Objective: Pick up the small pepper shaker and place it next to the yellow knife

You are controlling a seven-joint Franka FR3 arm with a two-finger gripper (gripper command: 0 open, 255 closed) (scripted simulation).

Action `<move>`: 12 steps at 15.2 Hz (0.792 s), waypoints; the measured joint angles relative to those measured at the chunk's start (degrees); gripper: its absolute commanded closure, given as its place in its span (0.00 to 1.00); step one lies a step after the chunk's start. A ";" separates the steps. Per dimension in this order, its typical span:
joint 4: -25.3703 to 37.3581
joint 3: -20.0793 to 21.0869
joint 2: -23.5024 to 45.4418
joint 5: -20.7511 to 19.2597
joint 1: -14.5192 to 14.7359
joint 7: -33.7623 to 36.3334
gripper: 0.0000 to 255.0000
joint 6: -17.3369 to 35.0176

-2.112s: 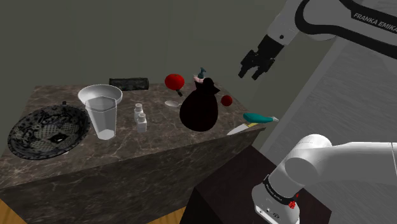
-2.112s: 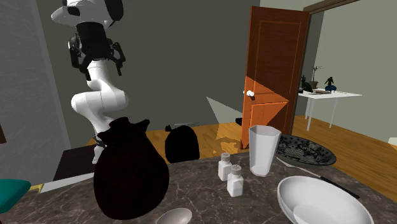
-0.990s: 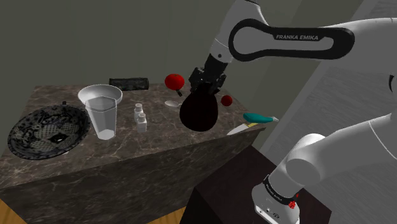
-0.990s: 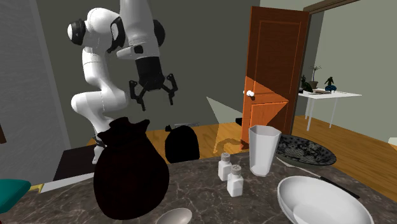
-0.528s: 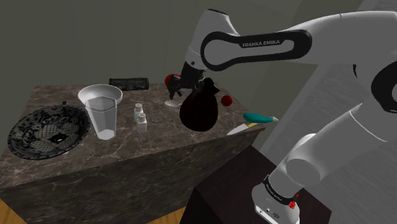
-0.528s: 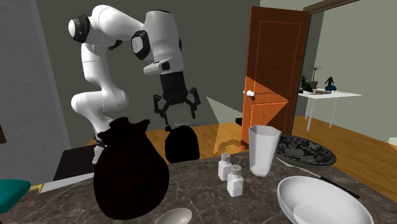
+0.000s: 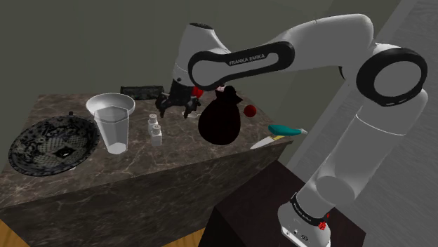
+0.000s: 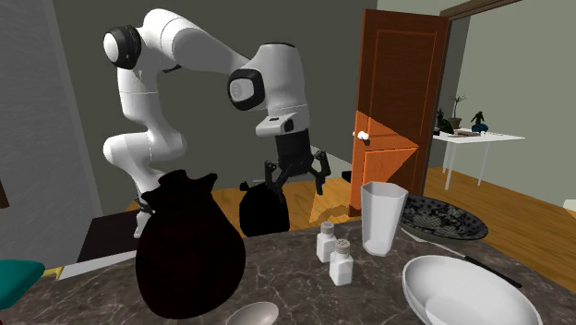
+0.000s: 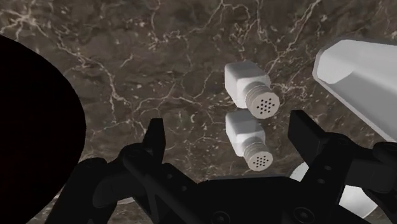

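Where the white arm reaches over the dark marble counter (image 7: 140, 168) in the shoulder view, the gripper (image 7: 176, 107) hangs above the surface with its fingers spread wide and nothing between them. The small white shaker (image 7: 152, 122) stands upright on the counter below the gripper, slightly toward the shoulder view's left. The larger shaker (image 7: 156, 135) is just beside it, farther from the gripper. A black pouch (image 7: 220, 121) stands close on the gripper's other side, and a glass tumbler (image 7: 114, 130) and a white bowl (image 7: 110, 103) lie beyond the shakers. In the second exterior view the gripper (image 8: 297, 177) hovers, fingers parted, above the counter's far edge. Both shakers stand lower and nearer the camera, the larger shaker (image 8: 326, 241) closer to the gripper than the small white shaker (image 8: 341, 262). In the wrist view the gripper (image 9: 229, 125) looks straight down. The small white shaker (image 9: 247, 135) sits between the parted fingers, touched by neither. The larger shaker (image 9: 245, 86) lies just beyond it, and the black pouch (image 9: 32, 121) is outside one finger.
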 measured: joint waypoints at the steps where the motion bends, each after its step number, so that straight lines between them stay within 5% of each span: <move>1: 1.60 0.17 2.28 -1.22 0.63 1.48 0.00 0.34; 5: 8.59 -0.06 10.40 -5.26 3.20 5.91 0.00 0.31; 12: 9.35 -0.82 14.95 -7.56 4.56 7.70 0.00 3.68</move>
